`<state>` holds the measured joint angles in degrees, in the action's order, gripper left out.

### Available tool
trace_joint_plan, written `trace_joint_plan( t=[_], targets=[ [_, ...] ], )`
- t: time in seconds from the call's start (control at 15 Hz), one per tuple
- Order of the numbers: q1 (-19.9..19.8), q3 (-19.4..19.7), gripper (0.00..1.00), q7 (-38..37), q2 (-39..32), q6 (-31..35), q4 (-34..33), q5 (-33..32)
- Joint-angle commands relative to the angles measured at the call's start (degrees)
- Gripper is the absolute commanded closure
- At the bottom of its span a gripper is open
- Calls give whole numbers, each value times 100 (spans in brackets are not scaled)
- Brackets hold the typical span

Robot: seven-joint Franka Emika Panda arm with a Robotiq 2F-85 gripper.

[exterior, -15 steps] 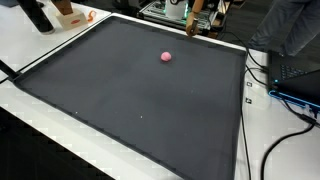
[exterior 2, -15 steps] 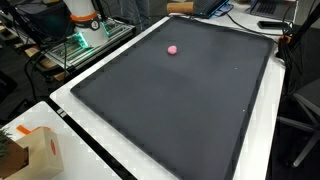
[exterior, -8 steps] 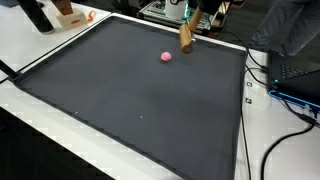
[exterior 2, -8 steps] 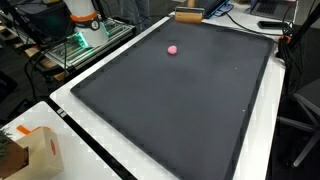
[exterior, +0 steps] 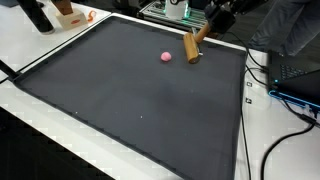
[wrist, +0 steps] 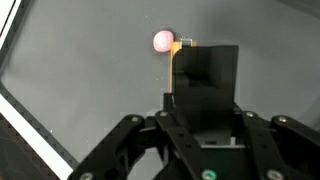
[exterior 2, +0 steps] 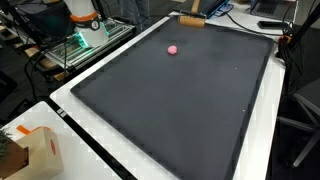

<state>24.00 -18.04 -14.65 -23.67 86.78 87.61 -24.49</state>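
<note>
Just beyond the claw [wrist: 204, 108], tight around a wooden roller's handle [wrist: 205, 70], a pink ball [wrist: 163, 41].

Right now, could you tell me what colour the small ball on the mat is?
Pink; the small ball shows best in the wrist view.

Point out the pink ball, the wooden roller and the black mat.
pink ball [exterior: 166, 57]: an exterior view, its middle.
wooden roller [exterior: 194, 50]: an exterior view, its lower half.
black mat [exterior: 140, 100]: an exterior view, bare middle.

No writing, label or number can be read anywhere.
</note>
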Motion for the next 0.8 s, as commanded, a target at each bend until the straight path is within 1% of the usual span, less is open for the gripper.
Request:
trace_joint_plan(
  t=[0.0, 0.13, 0.4, 0.6, 0.73],
  targets=[
    [313, 251, 77, 206, -466, -441, -688, -92],
    [346, 355, 77, 256, -601, -501, -895, -47],
    [240, 518, 77, 398, -764, -451, -1182, 196],
    [130, 640, 77, 417, -801, -408, -1287, 365],
    [-18, 685, 77, 413, -738, -278, -1227, 627]
  ],
)
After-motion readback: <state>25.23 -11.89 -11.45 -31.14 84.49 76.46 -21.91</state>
